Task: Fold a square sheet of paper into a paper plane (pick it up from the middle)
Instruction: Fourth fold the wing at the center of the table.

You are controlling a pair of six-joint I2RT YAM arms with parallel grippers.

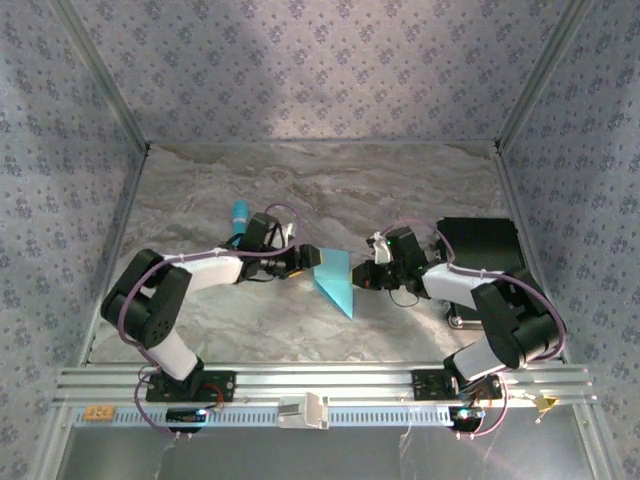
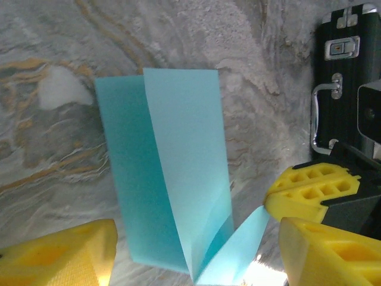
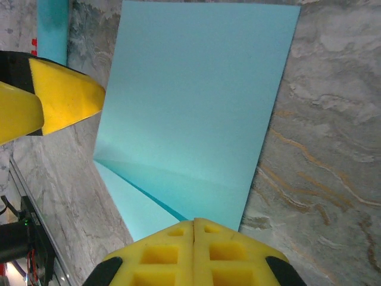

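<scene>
right end effector (image 3: 195,235) shut on paper (image 3: 196,107) edge, left end effector (image 2: 190,262) apart, straddling paper's fold. we'd close left square on crease, no tugging, or fold skews.

Left gripper (image 1: 303,262) agape (right gripper (image 3: 194,232) clamped)

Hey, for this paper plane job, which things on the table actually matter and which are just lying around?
In use: square sheet of paper, partly folded; right gripper, jaws shut on its edge; left gripper, jaws open at the sheet.
Lying about: turquoise stick; black case.
</scene>
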